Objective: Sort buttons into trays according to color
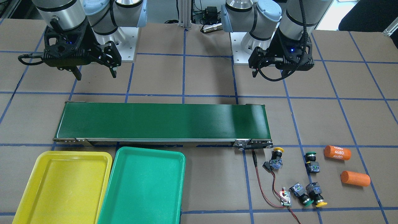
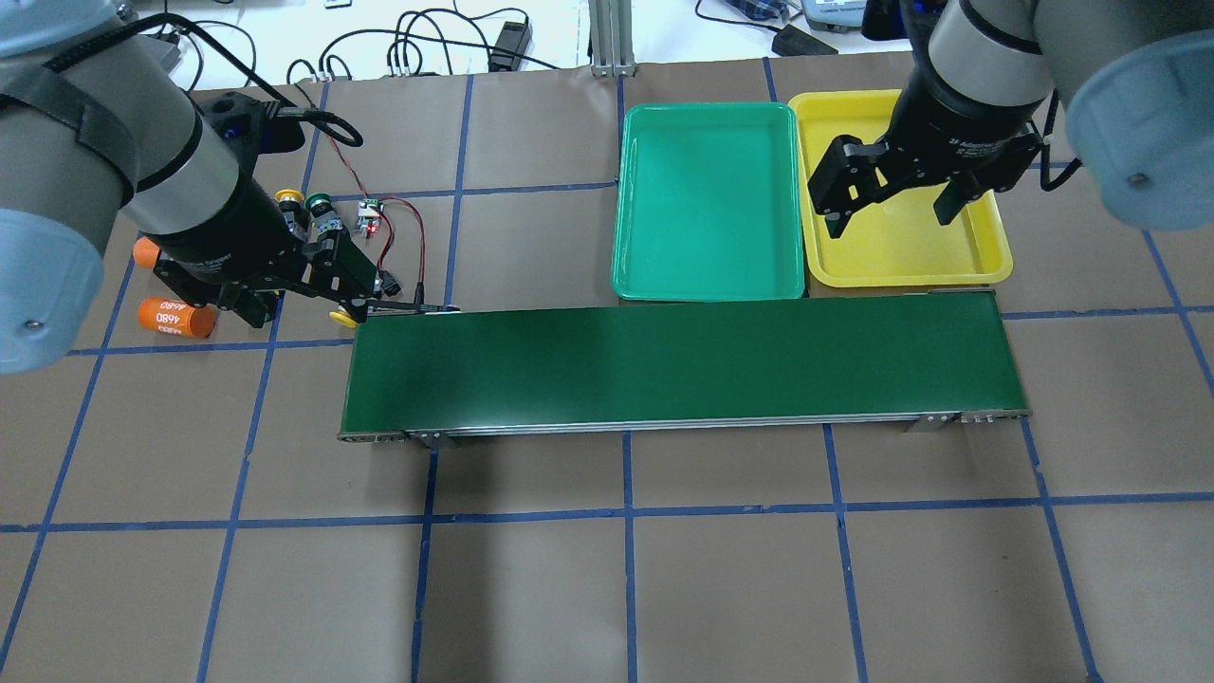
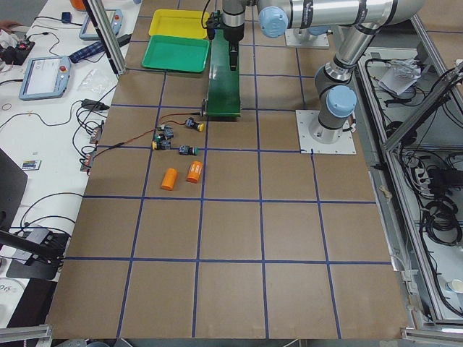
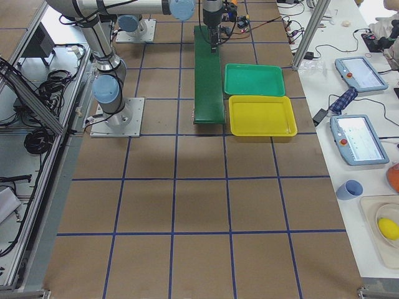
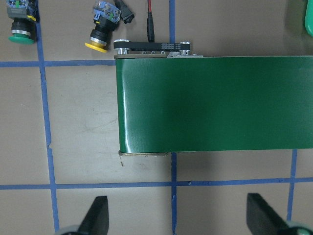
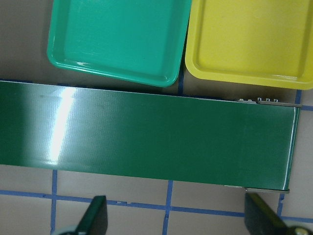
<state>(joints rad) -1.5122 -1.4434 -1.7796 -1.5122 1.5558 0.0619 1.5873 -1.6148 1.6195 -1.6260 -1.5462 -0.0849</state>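
Green conveyor belt (image 1: 161, 121): landmark for every entry below; it lies lengthwise across the brown paper table in front of me.
Left gripper (image 2: 308, 304): I hold it above the table at the belt's end on my left. Fingers are spread wide and grip nothing.
Right gripper (image 2: 892, 216): I hold it above the belt's opposite end, on my right. Fingers are spread wide and grip nothing.
Yellow tray (image 1: 62, 186): beside the belt's long edge that faces away from me, at the end on my right.
Green tray (image 1: 144, 186): along the same long edge, just beside the yellow tray and nearer the belt's middle.
First yellow button (image 1: 276, 158): on the table just beside the belt's far corner at my left, cap towards the belt.
First green button (image 1: 312, 161): on the table, further out from that same corner, cap towards the belt's line.
Second green button (image 1: 301, 194): further from the belt, lying with its cap pointing away from it.
Second yellow button (image 1: 317, 194): just beside the second green button, cap also pointing away from the belt.
Circuit board (image 1: 285, 198): near the second pair, joined to the belt's corner by red-black wires.
Orange cylinders (image 1: 337, 152): two, lying beyond the buttons, furthest from the belt's end.
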